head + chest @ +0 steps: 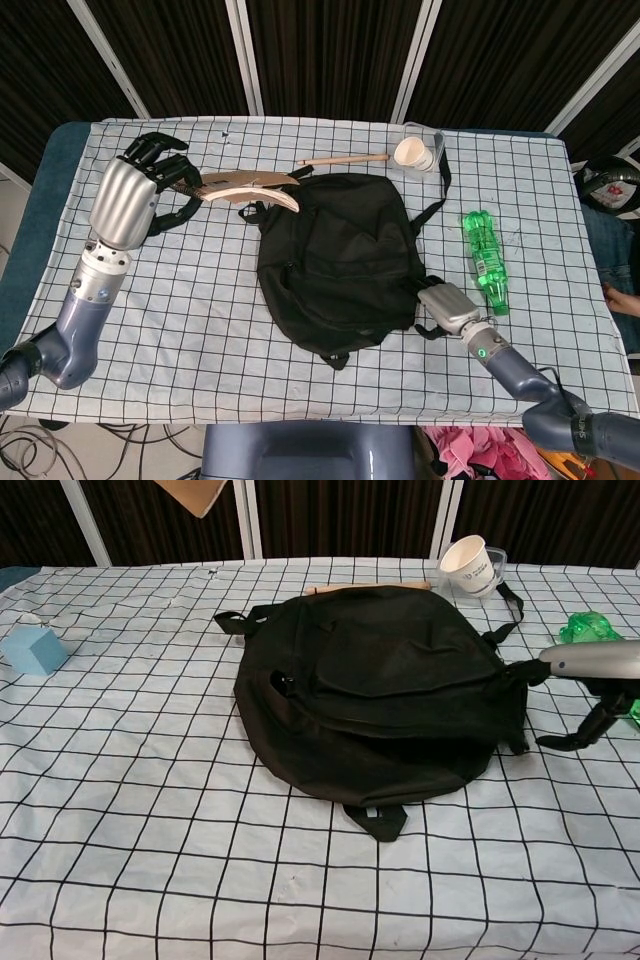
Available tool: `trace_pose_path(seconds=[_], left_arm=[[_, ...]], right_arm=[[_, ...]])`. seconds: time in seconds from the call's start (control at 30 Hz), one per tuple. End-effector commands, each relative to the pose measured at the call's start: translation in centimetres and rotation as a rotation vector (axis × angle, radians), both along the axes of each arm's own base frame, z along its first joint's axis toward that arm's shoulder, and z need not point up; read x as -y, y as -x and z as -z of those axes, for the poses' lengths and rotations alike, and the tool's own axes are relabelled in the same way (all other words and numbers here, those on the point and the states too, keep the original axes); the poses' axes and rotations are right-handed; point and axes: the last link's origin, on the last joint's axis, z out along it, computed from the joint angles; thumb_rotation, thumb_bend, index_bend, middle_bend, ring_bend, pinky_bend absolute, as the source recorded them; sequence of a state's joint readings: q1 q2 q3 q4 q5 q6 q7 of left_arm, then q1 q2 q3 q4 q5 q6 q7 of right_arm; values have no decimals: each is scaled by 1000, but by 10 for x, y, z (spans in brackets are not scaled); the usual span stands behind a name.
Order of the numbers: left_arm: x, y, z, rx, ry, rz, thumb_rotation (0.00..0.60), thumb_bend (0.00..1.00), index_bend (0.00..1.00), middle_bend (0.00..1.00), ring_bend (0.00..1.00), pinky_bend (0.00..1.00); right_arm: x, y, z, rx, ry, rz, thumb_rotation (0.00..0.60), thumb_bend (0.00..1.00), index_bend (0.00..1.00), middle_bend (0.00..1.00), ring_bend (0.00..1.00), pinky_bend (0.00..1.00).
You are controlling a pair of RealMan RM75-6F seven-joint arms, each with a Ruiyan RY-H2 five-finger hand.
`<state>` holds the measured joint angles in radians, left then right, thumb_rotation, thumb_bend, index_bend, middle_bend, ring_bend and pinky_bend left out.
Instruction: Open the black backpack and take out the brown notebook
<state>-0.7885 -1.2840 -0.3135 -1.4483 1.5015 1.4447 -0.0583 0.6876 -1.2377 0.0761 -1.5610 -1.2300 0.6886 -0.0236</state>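
Observation:
The black backpack [340,255] lies flat in the middle of the table, its flap down, also seen in the chest view [380,695]. My left hand [135,195] is raised over the table's far left and grips the brown notebook [250,187] by one end. The notebook sticks out toward the backpack's top and bends a little. Only a corner of the notebook [195,492] shows in the chest view. My right hand [450,305] hovers at the backpack's near right edge [592,662], fingers apart and curved down, holding nothing.
A green plastic bottle [483,262] lies right of the backpack. A paper cup [414,153] and a wooden stick [345,159] sit at the far edge. A blue cube [35,650] rests on the left, under my left arm. A checked cloth [200,300] covers the table.

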Motion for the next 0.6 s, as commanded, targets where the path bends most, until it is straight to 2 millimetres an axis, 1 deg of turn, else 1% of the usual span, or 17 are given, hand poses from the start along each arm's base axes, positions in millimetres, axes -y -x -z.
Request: trace_pose_path(seconds=[0.03,0.17,0.2,0.27,0.4,0.6], left_arm=[[-10,-3,9,12,20,-4,600,403,581,618,310,306],[-21,-8,23,7,40,2,600,404,582,618,309,305],[-27,-13,39,2,77,-2,600,404,582,617,309,306],[-36,-20,56,21,98,4,600,404,583,616,310,306],[-43,-28,78,22,116,35,600,404,584,614,310,306],[-52,-38,109,0,150,60,600,404,581,607,309,304]], right_arm=[[6,11,-13,-34,36,24,600,351,139,48,91,86],[16,20,-30,-40,114,53,600,351,138,51,91,86],[20,24,-42,-49,163,57,600,351,138,52,91,86],[19,25,-53,-46,207,60,600,350,139,54,92,86],[18,25,-63,-18,248,84,600,344,139,55,95,86],[15,27,-71,2,268,105,600,342,139,56,95,86]])
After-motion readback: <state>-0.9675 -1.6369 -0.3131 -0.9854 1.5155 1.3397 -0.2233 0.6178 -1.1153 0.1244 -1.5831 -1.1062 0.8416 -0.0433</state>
